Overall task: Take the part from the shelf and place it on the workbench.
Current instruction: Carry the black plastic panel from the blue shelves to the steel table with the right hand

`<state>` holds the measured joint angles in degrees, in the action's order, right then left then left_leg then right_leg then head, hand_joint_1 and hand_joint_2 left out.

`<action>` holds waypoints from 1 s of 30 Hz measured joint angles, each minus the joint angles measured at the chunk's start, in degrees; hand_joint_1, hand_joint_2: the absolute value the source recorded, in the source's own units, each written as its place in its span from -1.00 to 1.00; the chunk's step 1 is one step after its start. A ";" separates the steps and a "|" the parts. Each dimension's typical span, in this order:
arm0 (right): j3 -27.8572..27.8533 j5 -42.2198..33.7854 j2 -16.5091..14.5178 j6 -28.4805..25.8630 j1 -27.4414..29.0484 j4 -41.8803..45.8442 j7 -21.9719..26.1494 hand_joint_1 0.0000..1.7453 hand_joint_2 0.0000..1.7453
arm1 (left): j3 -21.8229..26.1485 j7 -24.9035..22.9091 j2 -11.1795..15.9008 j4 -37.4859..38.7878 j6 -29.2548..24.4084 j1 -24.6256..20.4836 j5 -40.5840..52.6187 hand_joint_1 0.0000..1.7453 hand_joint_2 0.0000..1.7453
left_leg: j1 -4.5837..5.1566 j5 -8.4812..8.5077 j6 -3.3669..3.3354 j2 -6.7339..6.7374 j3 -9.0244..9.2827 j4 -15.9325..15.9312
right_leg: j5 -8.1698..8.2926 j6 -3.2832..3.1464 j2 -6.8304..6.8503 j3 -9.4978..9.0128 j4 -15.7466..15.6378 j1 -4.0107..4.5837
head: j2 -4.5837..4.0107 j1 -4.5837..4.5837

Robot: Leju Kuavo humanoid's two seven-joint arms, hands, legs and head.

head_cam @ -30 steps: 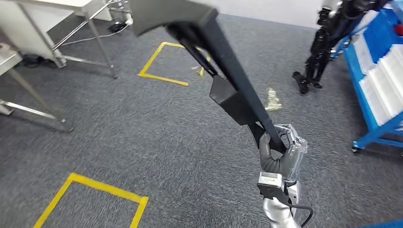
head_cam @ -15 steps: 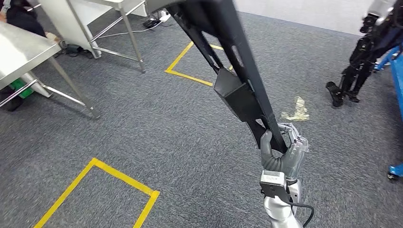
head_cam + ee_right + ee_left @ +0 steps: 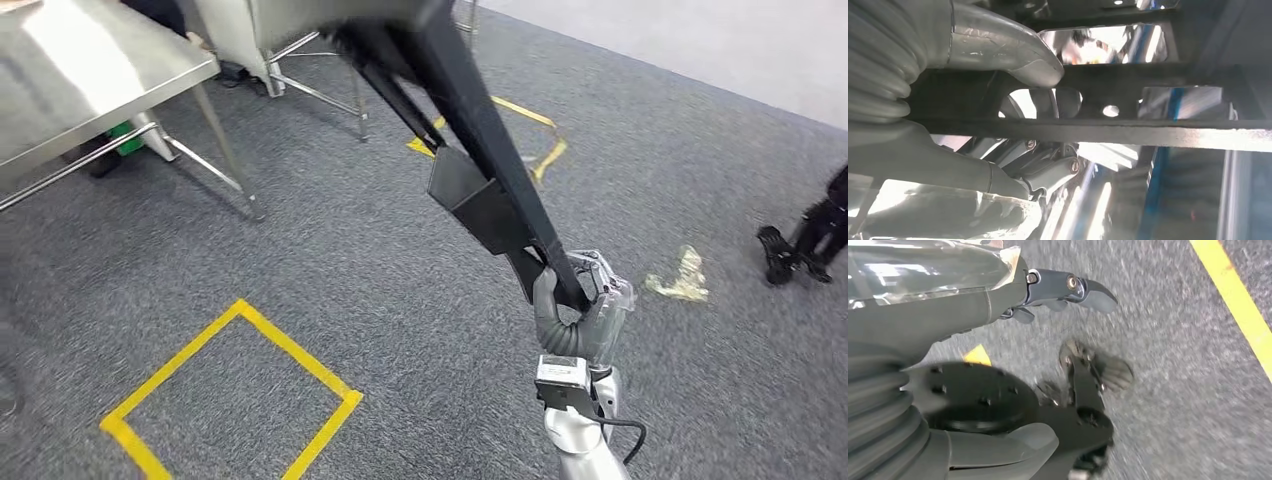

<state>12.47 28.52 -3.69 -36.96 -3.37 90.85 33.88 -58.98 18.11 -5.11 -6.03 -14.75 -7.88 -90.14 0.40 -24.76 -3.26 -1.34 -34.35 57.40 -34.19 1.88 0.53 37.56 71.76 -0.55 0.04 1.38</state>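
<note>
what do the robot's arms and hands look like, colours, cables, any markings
The right arm is a silver tube with a thin black cable looping beside it and a small block bearing a pale label at the wrist. The right hand has a thick grey thumb, darker fingers and a clear glossy cover on its back. The left hand shows a grey ribbed cuff, shiny clear covering and dark fingertips with visible screws.

The robot's silver right arm (image 3: 578, 440) rises from the bottom edge of the head view, right of centre, wrist upward. Its grey many-fingered right hand (image 3: 578, 312) sits in the lower right-centre of the frame, thumb and fingers wrapped around the lower end of a long black frame-like part (image 3: 480, 135). In the left wrist view the grey left hand (image 3: 1013, 300) hangs over the floor, its dark fingers (image 3: 1083, 287) extended and holding nothing.
</note>
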 joint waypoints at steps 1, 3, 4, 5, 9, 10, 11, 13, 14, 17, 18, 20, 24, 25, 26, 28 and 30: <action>0.01 -0.04 0.04 0.01 0.02 -0.21 0.01 1.00 1.00 | 0.13 0.05 -0.09 0.00 -0.14 0.04 0.00 -1.00 1.00 | -0.03 -0.02 -0.01 -0.90 0.01 0.02 | -0.70 0.22 -0.20 1.67 2.83 -0.06 | 0.00 0.00; 0.01 -0.06 0.13 0.04 0.01 -0.53 0.02 1.00 1.00 | 0.45 0.09 -0.20 0.00 -0.41 0.14 0.00 -1.00 1.00 | -0.14 -0.06 0.07 -2.75 0.12 0.11 | 0.88 1.22 -0.38 1.79 1.61 -0.26 | 0.00 0.01; 0.01 -0.07 0.15 0.07 -0.03 -0.62 0.02 1.00 1.00 | 0.58 0.10 -0.22 0.00 -0.46 0.16 0.00 -1.00 1.00 | -0.26 -0.14 0.20 -3.64 0.19 0.22 | 2.78 1.86 -0.88 0.24 -2.20 -0.47 | 0.00 0.01; 0.01 -0.07 0.16 0.08 -0.09 -0.69 0.03 1.00 1.00 | 0.67 0.11 -0.22 0.00 -0.55 0.17 0.00 -1.00 1.00 | -0.35 -0.26 0.42 -4.46 0.18 0.39 | 4.61 2.40 -2.11 -1.60 -6.50 -0.79 | 0.01 -0.01; 0.08 -0.03 0.15 0.09 -0.24 -0.89 0.13 1.00 1.00 | 0.81 0.12 -0.22 0.00 -0.96 0.33 0.00 -1.00 1.00 | -0.23 -0.47 1.74 -6.71 -0.54 0.85 | 6.86 1.15 -3.70 -4.66 -12.81 -0.87 | 0.00 0.03; 0.10 0.00 0.13 0.09 -0.27 -0.89 0.14 1.00 1.00 | 0.84 0.12 -0.19 0.00 -0.99 0.45 0.00 -1.00 1.00 | -0.33 -0.46 1.99 -6.87 -0.66 0.84 | 6.94 0.70 -3.18 -4.68 -12.85 -0.99 | 0.00 0.04; 0.12 0.04 0.10 0.09 -0.33 -0.89 0.15 1.00 1.00 | 0.85 0.12 -0.17 0.00 -1.00 0.58 0.03 -1.00 1.00 | -0.31 -0.77 2.25 -5.96 -0.87 1.27 | 6.97 0.28 -2.65 -4.80 -12.95 -1.09 | 0.00 0.07; 0.13 0.10 0.07 0.05 -0.38 -0.87 0.14 1.00 1.00 | 0.84 0.13 -0.13 0.00 -0.97 0.64 0.21 -1.00 1.00 | -0.30 -3.16 2.77 -2.34 -2.80 5.31 | 6.87 -0.59 -1.34 -5.08 -13.14 -1.31 | 0.00 0.22; 0.09 0.12 0.11 0.02 -0.33 -0.86 0.13 1.00 1.00 | 0.84 0.13 -0.14 0.00 -0.94 0.62 0.34 -1.00 1.00 | -0.30 -5.02 3.03 -0.44 -4.69 9.02 | 6.73 -0.93 -0.59 -5.18 -13.14 -1.12 | 0.00 0.30; -0.03 0.18 0.25 -0.05 0.01 -0.86 0.11 1.00 1.00 | 0.82 0.12 -0.13 -0.02 -0.84 0.63 0.56 -1.00 1.00 | -0.75 -7.94 3.53 0.97 -9.69 18.04 | 6.39 -1.35 1.84 -5.32 -13.13 -0.85 | 0.00 0.35; -0.04 0.21 0.26 -0.06 0.08 -0.87 0.12 1.00 1.00 | 0.82 0.11 -0.13 -0.02 -0.83 0.68 0.57 -1.00 1.00 | -0.85 -6.86 3.57 1.15 -9.38 17.18 | 6.27 -1.36 2.58 -5.44 -13.13 -0.83 | 0.00 0.35; -0.04 0.25 0.26 -0.10 0.13 -0.86 0.12 1.00 1.00 | 0.81 0.07 -0.08 -0.02 -0.83 0.72 0.59 -1.00 1.00 | -0.90 -2.97 3.33 2.81 -5.44 9.65 | 5.92 -1.18 3.87 -5.91 -13.13 -0.78 | 0.00 0.35; -0.07 0.32 0.29 -0.20 0.08 -0.85 0.12 1.00 1.00 | 0.81 -0.03 0.04 -0.04 -0.74 0.60 0.57 -1.00 1.00 | 0.02 -0.81 2.36 5.29 -1.19 1.61 | 5.15 0.03 5.96 -6.76 -13.28 -0.08 | 0.01 0.26; -0.05 0.37 0.29 -0.20 0.06 -0.84 0.12 1.00 1.00 | 0.81 -0.03 0.04 -0.04 -0.72 0.60 0.57 -1.00 1.00 | 0.12 -0.77 2.02 4.47 -1.17 1.43 | 5.03 0.35 6.55 -7.04 -13.44 -0.05 | 0.00 0.24; -0.03 0.39 0.30 -0.20 0.05 -0.81 0.11 1.00 1.00 | 0.82 -0.05 0.05 -0.04 -0.69 0.64 0.56 -1.00 1.00 | 0.06 -0.64 1.65 3.73 -0.95 1.11 | 4.75 0.67 6.18 -7.11 -13.25 -0.12 | 0.00 0.21; -0.01 0.43 0.37 -0.23 0.03 -0.75 0.10 1.00 1.00 | 0.83 -0.12 0.09 -0.04 -0.65 0.63 0.55 -1.00 1.00 | -0.30 -0.28 0.87 2.32 -0.40 0.49 | 3.10 0.91 3.37 -5.81 -10.17 -0.22 | 0.01 0.12; 0.00 0.34 0.53 -0.26 0.15 -0.73 0.09 1.00 1.00 | 0.83 -0.19 0.09 -0.05 -0.55 0.56 0.53 -1.00 1.00 | -0.52 -0.20 0.45 0.79 -0.24 0.36 | 0.19 0.66 0.38 -1.93 -2.77 -0.37 | 0.01 0.05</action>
<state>12.47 28.86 -3.16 -37.22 -3.22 90.13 33.98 -58.14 17.92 -5.02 -6.09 -15.30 -7.32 -89.61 -0.12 -24.96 -2.81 -0.55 -34.59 57.76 -34.00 2.54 0.91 35.63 68.99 -0.92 0.05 1.43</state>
